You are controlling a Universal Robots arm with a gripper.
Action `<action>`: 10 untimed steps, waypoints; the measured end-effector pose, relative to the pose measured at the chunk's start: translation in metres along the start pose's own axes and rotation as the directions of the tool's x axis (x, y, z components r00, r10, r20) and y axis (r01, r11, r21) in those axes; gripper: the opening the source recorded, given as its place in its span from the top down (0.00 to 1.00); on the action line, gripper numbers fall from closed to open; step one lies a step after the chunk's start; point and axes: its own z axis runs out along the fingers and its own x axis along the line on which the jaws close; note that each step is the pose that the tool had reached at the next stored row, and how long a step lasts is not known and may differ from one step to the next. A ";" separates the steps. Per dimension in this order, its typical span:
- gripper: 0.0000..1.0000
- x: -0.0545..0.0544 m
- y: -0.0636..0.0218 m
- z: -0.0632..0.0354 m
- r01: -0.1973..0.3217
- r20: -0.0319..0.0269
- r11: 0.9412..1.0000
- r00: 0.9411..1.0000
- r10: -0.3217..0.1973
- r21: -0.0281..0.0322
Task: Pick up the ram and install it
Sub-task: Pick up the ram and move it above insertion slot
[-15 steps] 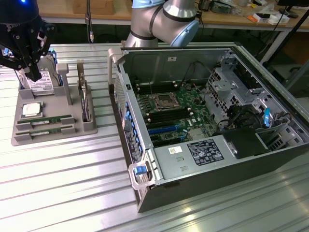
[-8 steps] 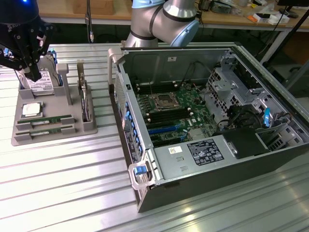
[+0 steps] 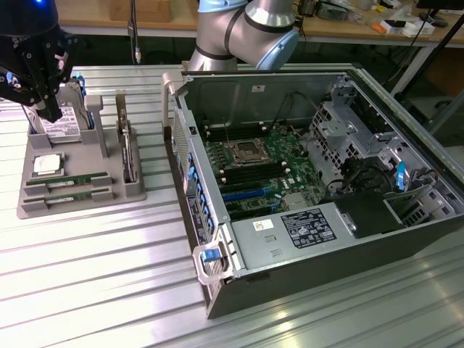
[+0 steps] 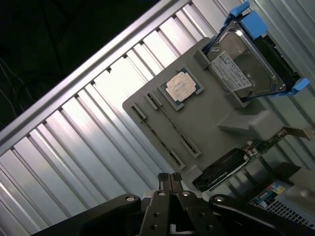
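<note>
You are at the very beginning of this job, as far as one can judge. The ram [image 3: 69,180] is not picked up. It lies as a thin green stick in the long holder on the grey tray [image 3: 87,161], in the part of the tray nearest to the exterior camera. The tray stands on the bench [image 3: 109,275] at the exterior view's left, well apart from the open computer case [image 3: 348,254]. A second green strip seems to lie just beside the first one, but you cannot be sure of it.

The gripper [image 4: 169,177] hangs above the tray, over the side where the hard drive [image 3: 61,123] stands, with the square processor chip [image 3: 47,164] between it and the ram. Its jaws are clenched together with nothing between them, and they touch nothing.

In the case, the motherboard [image 3: 261,156] lies uncovered, and the long black slots beside its processor socket look free, though this is hard to tell. So both parts of the work remain for you: the taking of the ram and its placing in the board.
</note>
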 end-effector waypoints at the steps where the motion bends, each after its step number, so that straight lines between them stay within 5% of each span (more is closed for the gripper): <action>1: 0.89 0.000 0.0000 0.0000 0.004 0.000 1.000 1.000 -0.004 0.000; 10: 0.89 0.000 0.0000 0.0000 0.080 -0.003 0.997 0.997 -0.080 -0.001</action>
